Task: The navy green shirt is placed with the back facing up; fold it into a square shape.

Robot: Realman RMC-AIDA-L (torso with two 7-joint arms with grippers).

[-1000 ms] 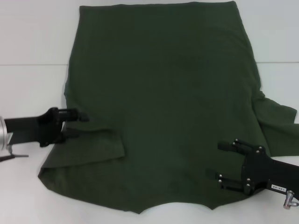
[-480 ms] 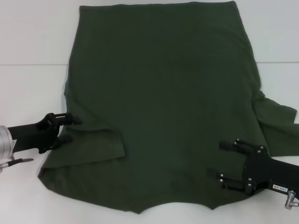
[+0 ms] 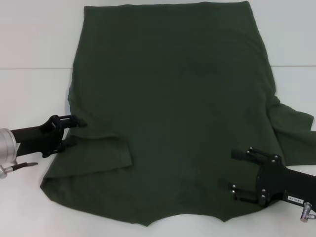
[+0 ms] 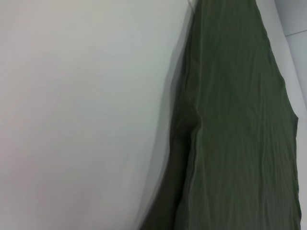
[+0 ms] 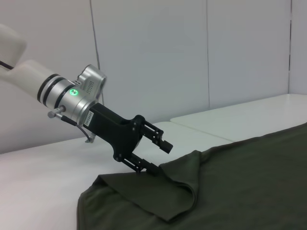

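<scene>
1. The left tool (image 3: 74, 132) is seen at the left edge of the navy green shirt (image 3: 173, 108), its fingers parted with one above and one below the cloth edge where the left sleeve (image 3: 101, 155) is folded inward; nothing is clamped yet.
2. The navy green shirt is spread flat on the white counter (image 3: 34, 44), plain side up, with its collar edge nearest the robot and its hem farthest away.
3. The right sleeve (image 3: 294, 133) is left spread outward, unfolded.
4. The right tool (image 3: 236, 170) is held over the near right part of the shirt, fingers apart and empty.
5. It is judged that only one layer might be caught at the left edge, so the folded sleeve could be dragged open; uneven pulls by the two tools could skew the fold.
</scene>
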